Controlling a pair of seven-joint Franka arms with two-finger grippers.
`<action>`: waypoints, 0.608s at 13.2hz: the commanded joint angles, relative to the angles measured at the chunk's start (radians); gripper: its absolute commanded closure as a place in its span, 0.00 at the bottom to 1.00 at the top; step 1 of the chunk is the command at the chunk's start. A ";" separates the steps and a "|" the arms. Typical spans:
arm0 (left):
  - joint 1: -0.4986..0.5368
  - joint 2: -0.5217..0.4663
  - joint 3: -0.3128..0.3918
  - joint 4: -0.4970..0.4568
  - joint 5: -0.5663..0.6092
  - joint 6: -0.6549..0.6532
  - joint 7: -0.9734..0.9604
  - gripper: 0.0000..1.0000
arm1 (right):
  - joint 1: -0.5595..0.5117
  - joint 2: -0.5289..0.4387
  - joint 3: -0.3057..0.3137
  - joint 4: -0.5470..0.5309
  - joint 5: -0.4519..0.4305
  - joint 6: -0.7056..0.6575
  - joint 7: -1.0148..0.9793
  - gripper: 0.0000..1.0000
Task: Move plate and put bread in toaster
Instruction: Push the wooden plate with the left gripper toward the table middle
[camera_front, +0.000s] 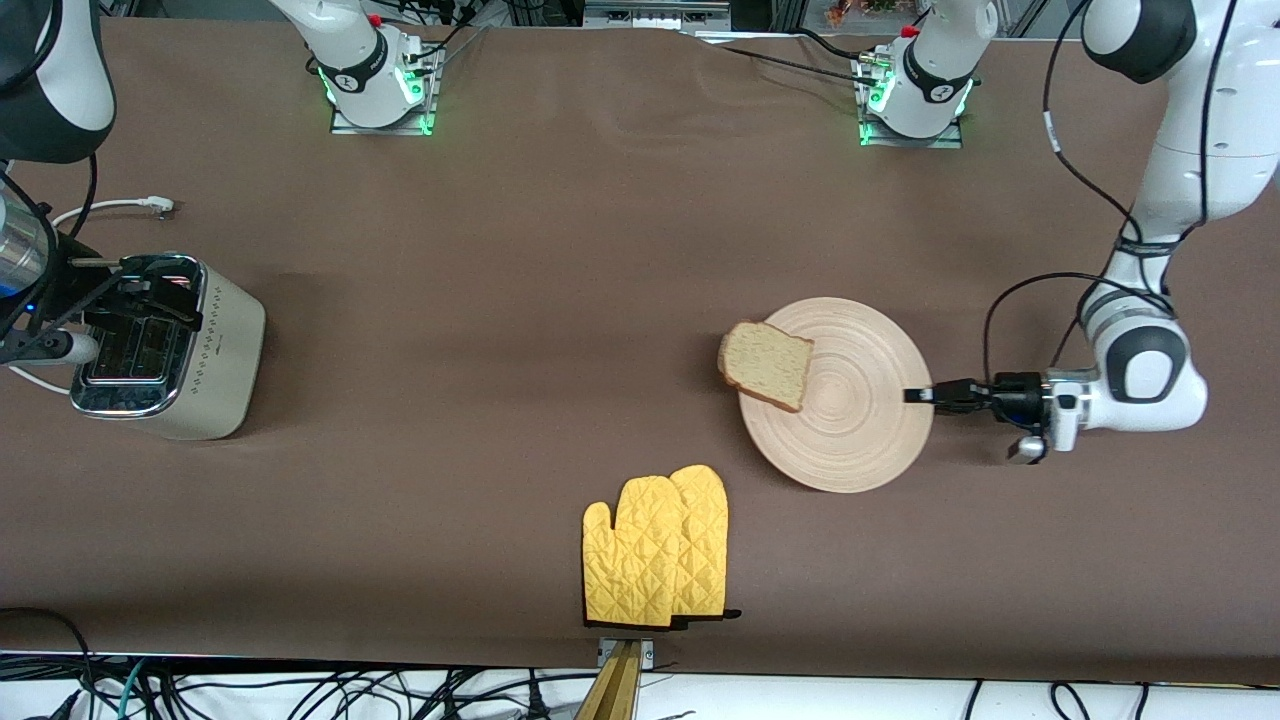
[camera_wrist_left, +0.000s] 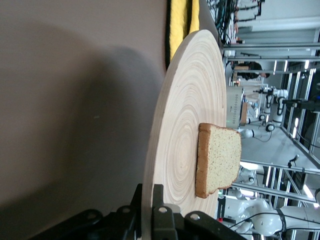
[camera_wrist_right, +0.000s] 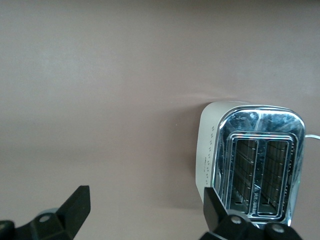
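At plate (camera_front: 850, 420) rim, left gripper (camera_front: 915, 396) clamps; right gripper (camera_wrist_right: 145, 210) open.

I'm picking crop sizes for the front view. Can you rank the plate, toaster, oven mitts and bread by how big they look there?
1. plate
2. toaster, close to the plate, so unsure
3. oven mitts
4. bread, clearly smallest

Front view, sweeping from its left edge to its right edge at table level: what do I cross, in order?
toaster → oven mitts → bread → plate → left gripper, clamped on the plate's rim.
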 joint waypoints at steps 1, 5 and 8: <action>-0.074 -0.027 -0.010 -0.029 -0.067 0.034 -0.007 1.00 | -0.005 0.009 0.009 0.011 -0.013 -0.010 0.012 0.00; -0.215 -0.053 -0.112 -0.151 -0.184 0.328 0.006 1.00 | -0.008 0.013 0.009 0.010 -0.011 -0.010 0.015 0.00; -0.208 -0.055 -0.275 -0.201 -0.239 0.543 0.010 1.00 | -0.012 0.032 0.009 0.010 -0.002 -0.010 0.017 0.00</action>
